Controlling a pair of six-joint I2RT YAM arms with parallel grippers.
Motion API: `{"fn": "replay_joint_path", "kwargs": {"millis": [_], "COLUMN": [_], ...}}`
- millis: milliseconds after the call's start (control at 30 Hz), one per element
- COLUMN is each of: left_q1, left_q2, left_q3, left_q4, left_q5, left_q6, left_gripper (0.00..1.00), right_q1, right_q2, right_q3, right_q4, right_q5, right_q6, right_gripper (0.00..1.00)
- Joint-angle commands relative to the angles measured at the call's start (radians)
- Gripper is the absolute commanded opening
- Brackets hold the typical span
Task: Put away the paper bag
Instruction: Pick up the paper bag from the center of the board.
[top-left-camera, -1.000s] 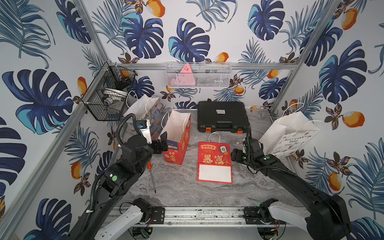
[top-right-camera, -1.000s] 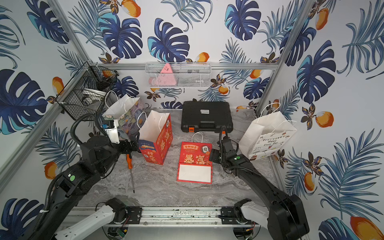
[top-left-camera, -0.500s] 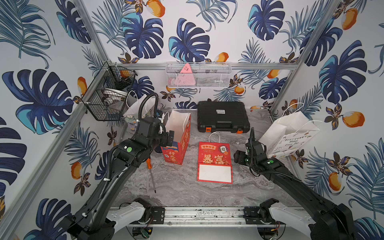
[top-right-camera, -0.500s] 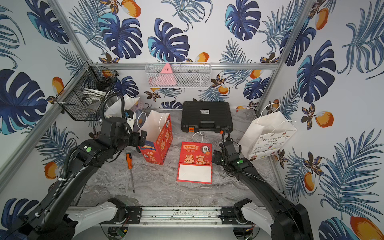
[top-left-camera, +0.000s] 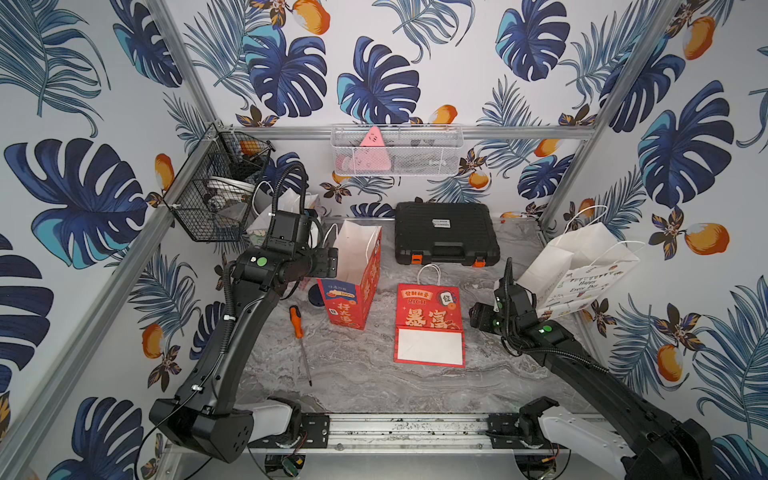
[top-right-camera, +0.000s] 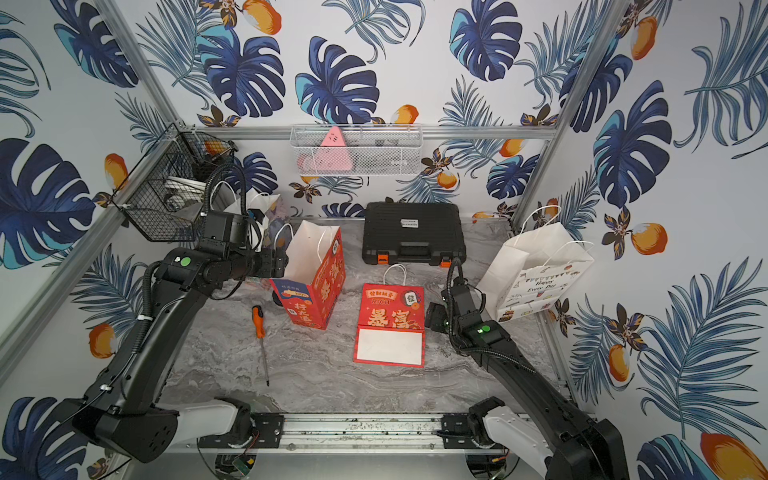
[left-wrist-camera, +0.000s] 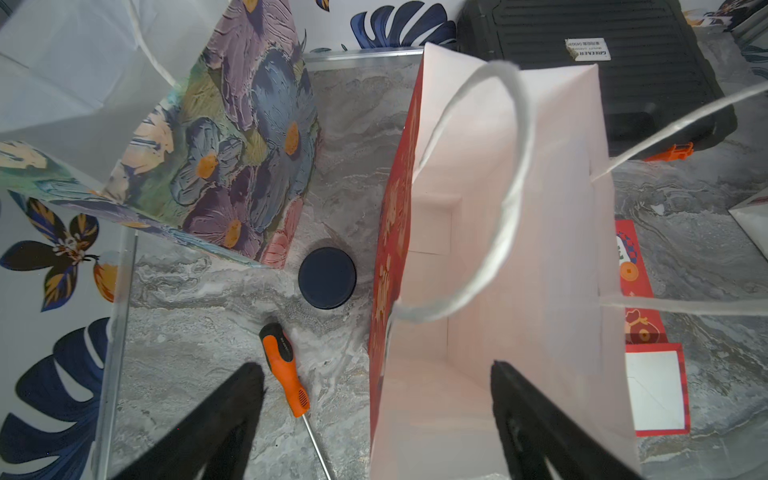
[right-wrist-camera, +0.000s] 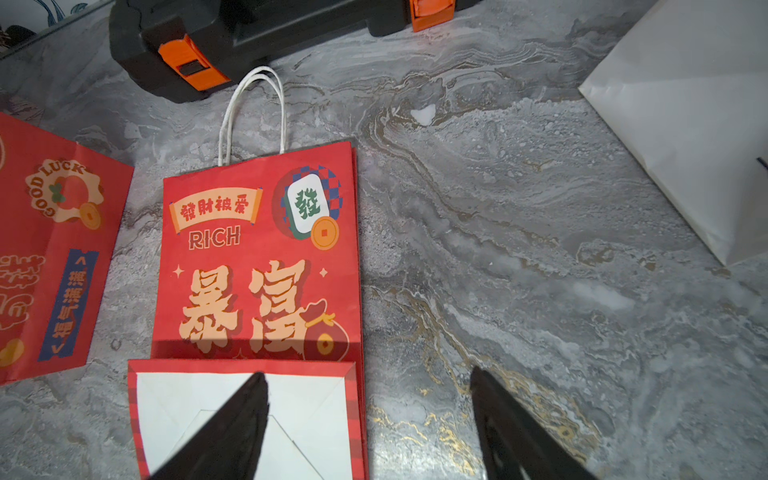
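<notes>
Red paper bag (left-wrist-camera: 540, 270) stands upright, rim straddled by spread left hand (left-wrist-camera: 376, 369).

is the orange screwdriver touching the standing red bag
Apart. The left wrist view shows bare tabletop between the screwdriver handle and the standing red bag.

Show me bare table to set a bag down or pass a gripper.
Widest: the front strip of marble table between the screwdriver, folded red bag and front rail. Also open, under the right gripper: the patch between that bag and the white paper bag. Crowded: back left, where floral bag, dark disc and upright red bag cluster.
</notes>
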Motion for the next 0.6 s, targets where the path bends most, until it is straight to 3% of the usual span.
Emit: {"fn": "replay_joint_path", "kwargs": {"millis": [0, 567], "left_q1": [0.016, 0.053], "left_q2": [0.015, 0.075], "left_q3": [-0.026, -0.089], "left_q4": [0.001, 0.1], "left_q5": [0.076, 0.095], "left_q6": [-0.002, 0.003], "left_gripper": [0.85, 0.55], "right_q1": [0.001, 0.001], "right_q2": [-0.004, -0.037], "right_q3": [0.004, -0.015], "right_q4": [-0.009, -0.014], "right_q5": [-0.001, -0.001], "right_q6": [0.006, 0.022], "right_gripper": [0.78, 0.78]}}
